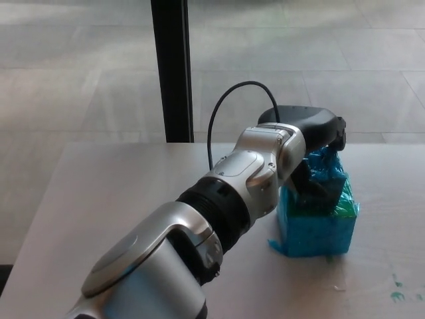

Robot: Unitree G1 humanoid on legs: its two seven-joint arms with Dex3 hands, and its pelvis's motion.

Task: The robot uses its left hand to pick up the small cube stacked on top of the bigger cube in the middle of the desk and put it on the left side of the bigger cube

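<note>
Tabletop [99,193]: I see a pale, plain surface filling the lower part of my head view; the big cube stands on it, right of its middle.
Left arm [219,212]: silver and black, it comes in from the lower left and reaches across to the big cube, covering the back left corner of that cube's top from my view.
Post [172,66]: a dark upright behind the tabletop, up and to the left of the big cube.
Big cube [319,229]: wrapped in bright blue tape, sitting flat on the tabletop, with a loose blue flap at its lower left corner.
Left hand [309,129]: black, lying over the top of the big cube, palm down.
Fingers [312,189]: curled down around what sits on the big cube; I read them as closed on the small cube.
Small cube [327,166]: blue, on top of the big cube, mostly hidden by my hand; I cannot tell whether it is lifted clear.
Cable [229,100]: a thin black loop arching up from the wrist, left of the big cube.
Green marks [398,286]: small smears on the tabletop, below and right of the big cube.
</note>
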